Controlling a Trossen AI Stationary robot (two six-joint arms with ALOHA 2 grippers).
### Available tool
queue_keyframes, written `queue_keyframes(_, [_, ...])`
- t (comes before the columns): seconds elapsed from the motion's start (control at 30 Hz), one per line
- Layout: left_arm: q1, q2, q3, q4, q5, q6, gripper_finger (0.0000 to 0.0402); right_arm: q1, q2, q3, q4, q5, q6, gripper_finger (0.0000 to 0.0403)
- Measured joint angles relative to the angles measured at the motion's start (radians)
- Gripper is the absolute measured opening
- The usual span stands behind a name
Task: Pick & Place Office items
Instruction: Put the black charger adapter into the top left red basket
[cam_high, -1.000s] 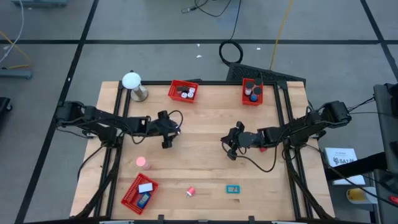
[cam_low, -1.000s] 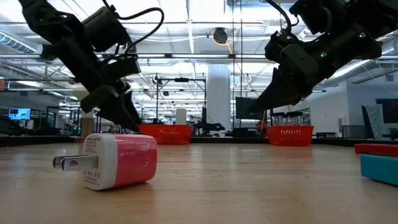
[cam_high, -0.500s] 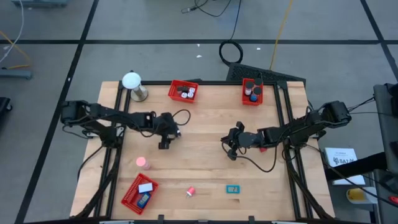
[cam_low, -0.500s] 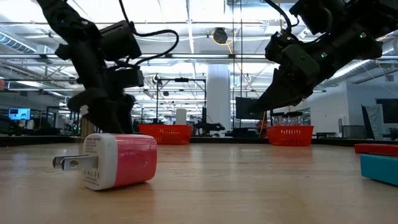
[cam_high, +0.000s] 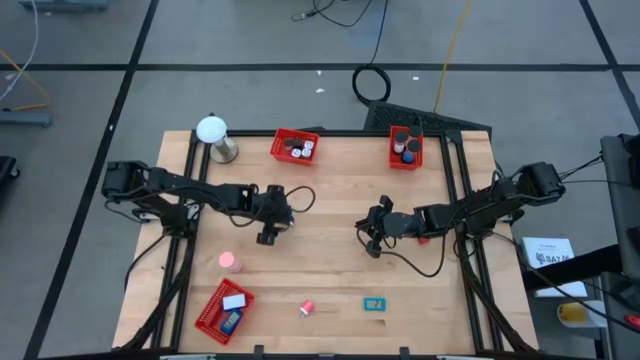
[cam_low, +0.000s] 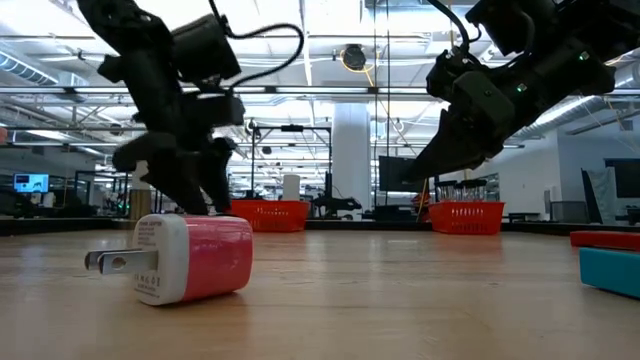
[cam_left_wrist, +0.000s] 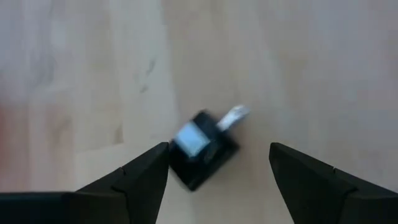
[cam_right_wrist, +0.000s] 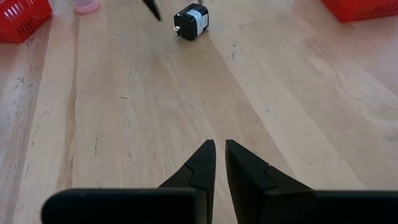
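Observation:
A small black plug adapter with a white label lies on the wood a little left of the table's middle; it also shows in the right wrist view. My left gripper hangs open just above it, fingers slanting steeply down, one on either side and apart from it. My right gripper is shut on nothing, held above the table right of centre. A pink plug adapter lies on its side at the near left.
A red mesh tray at the near left holds a white and a blue piece. The pink plug adapter and a teal flat piece lie near the front edge. Two red trays and a white ball on a stand stand at the back.
My left gripper has gone a little toward the table's front edge and has tipped further down while rolling, so its open fingers now stand over the black plug adapter. The adapter has not moved.

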Motion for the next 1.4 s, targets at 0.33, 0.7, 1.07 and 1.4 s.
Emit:
queue_keyframes(0.33, [0.051, 0.093, 0.001, 0.033, 0.062, 0.059, 0.0278, 0.005, 0.000, 0.000, -0.002, 0.000, 0.000, 0.0031])
queue_keyframes(0.7, [-0.004, 0.090, -0.001, 0.037, 0.069, 0.013, 0.0144, 0.005, 0.000, 0.000, -0.003, 0.000, -0.001, 0.0032])
queue_keyframes(1.07, [-0.049, 0.090, -0.001, 0.049, 0.113, -0.202, 0.0093, 0.005, 0.000, 0.000, -0.003, 0.000, -0.001, 0.0032])
queue_keyframes(1.4, [-0.034, 0.089, 0.005, 0.083, 0.033, -0.068, 0.0235, 0.005, 0.000, 0.000, -0.003, 0.000, -0.001, 0.0032])
